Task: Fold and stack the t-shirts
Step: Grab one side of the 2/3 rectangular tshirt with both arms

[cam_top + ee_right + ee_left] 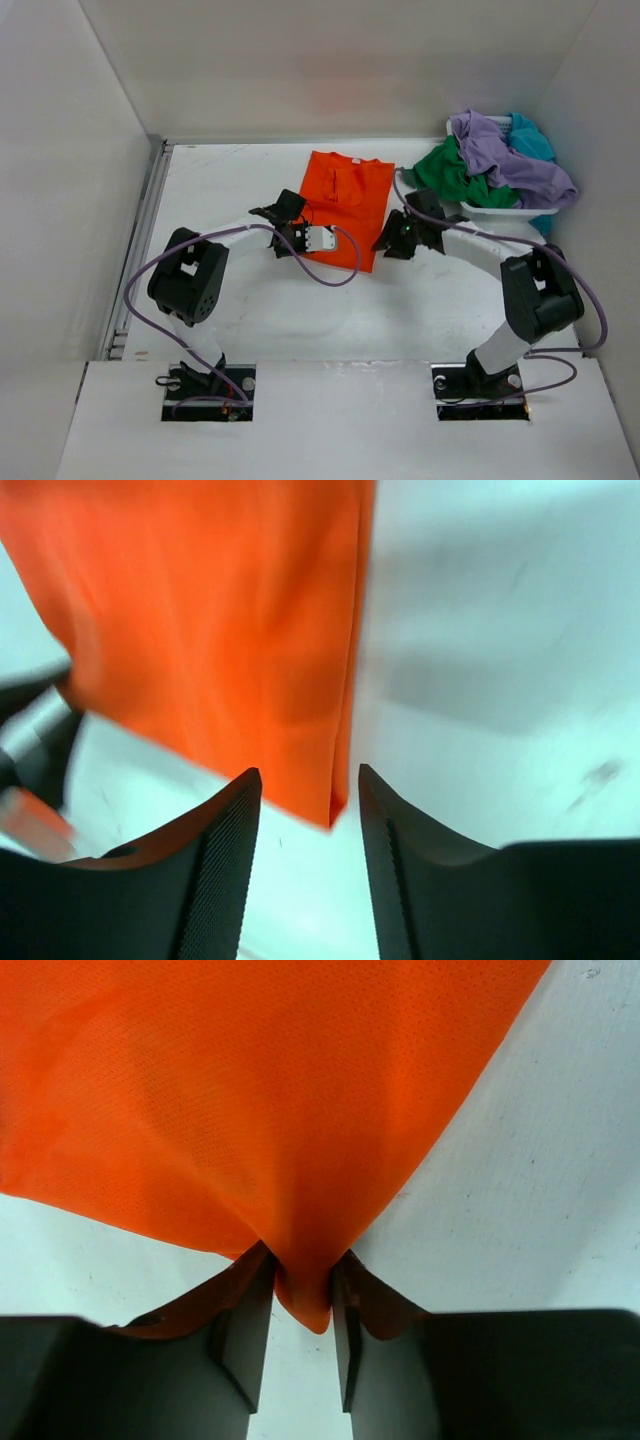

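- rail [138, 250]: a metal strip along the table [250, 310] edge, well left of the orange t-shirt [345, 200].
- left gripper [303, 1260]: at the orange t-shirt's near-left corner. Its flat black fingers are clamped on a bunched tip of cloth, and a small tongue of fabric pokes out below the pads. The cloth fans out taut from the pinch.
- cable [330, 278]: a purple cable that loops off the left wrist and crosses the orange t-shirt's near edge.
- orange t-shirt: a fine pinhole mesh knit with a slight sheen. From above it is a rough rectangle lying flat on the matte white table, creased toward its far end. The left wrist covers its near-left corner.
- right gripper [307, 780]: at the orange t-shirt's near-right corner. The curved, ribbed black pads stand apart with the corner of the cloth in the gap. Neither pad is visibly touching it, though that view is blurred.
- basket [495, 212]: white plastic, right of the orange t-shirt and against the right wall.
- green t-shirt [450, 175]: crumpled and hanging over the basket rim nearest the orange t-shirt.
- lavender t-shirt [510, 160]: heaped on top of the pile.
- teal t-shirt [530, 135]: mostly hidden behind the lavender one.
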